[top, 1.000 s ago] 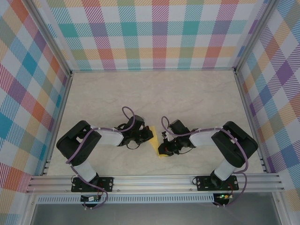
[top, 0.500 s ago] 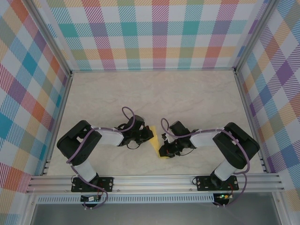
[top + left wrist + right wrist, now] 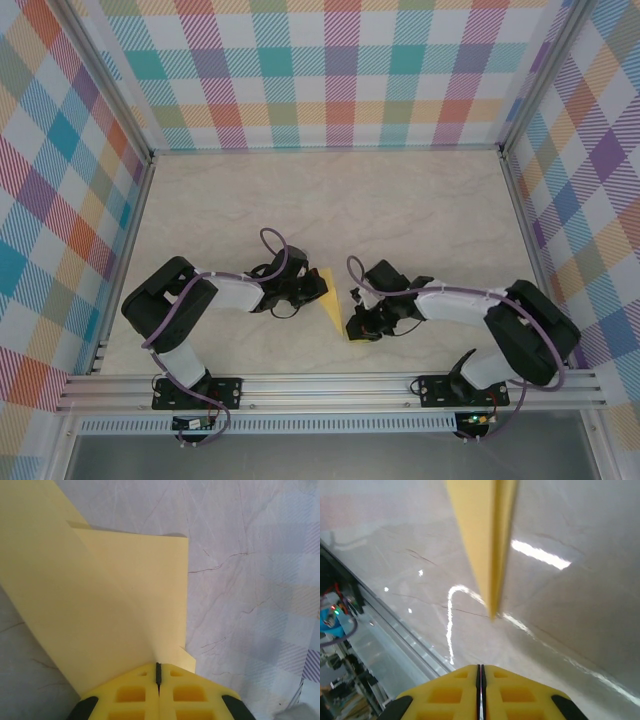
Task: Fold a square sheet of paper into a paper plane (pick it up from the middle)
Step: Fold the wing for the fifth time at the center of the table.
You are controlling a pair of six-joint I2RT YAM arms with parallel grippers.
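Light, limp and easily creased or torn: thin bright-yellow folded sheet of paper [image 3: 333, 300], slick against the pale marbled table [image 3: 400, 200]. Best pinched gently at a layered fold edge. Sits toward 6 o'clock from the table's middle, between the arms. Gripped at its 9 o'clock edge by the left fingers [image 3: 135, 695], clamped tight. Flanked near its 5 o'clock tip by the right fingers [image 3: 510, 695], slightly open on nothing. Compared with a second ago: right elbow swung out toward 3 o'clock, more yellow uncovered.
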